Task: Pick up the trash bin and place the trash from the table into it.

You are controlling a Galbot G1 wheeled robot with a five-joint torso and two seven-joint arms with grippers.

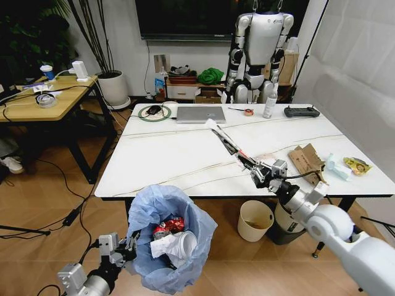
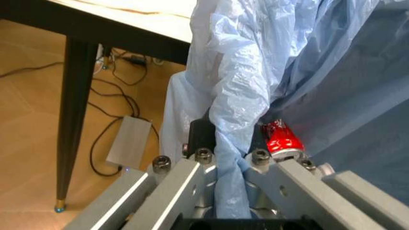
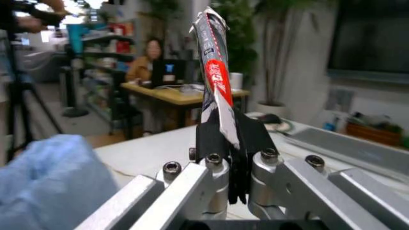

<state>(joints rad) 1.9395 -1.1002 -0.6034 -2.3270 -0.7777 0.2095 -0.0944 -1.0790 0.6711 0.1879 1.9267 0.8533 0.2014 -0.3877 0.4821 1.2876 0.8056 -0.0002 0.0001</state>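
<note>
Two grips hold: our left gripper (image 1: pixel 126 242) is clamped on the trash bin (image 1: pixel 170 243) bag's bunched rim below the table (image 1: pixel 185 160) edge. Our right gripper (image 1: pixel 254 168) pinches a long wrapper (image 1: pixel 225 140) jutting past its fingertips over the tabletop. Next, we judge, it must carry the wrapper above the bin and release.

One bag-lined trash bin (image 1: pixel 166 246), two tables (image 1: pixel 185 160), one laptop (image 1: pixel 200 115), two plain bins (image 1: pixel 255 220), one red can (image 1: pixel 168 227)

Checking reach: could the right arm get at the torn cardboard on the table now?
Probably not yet: the cardboard lies open beside the right claw, but that claw is shut on a long wrapper.
</note>
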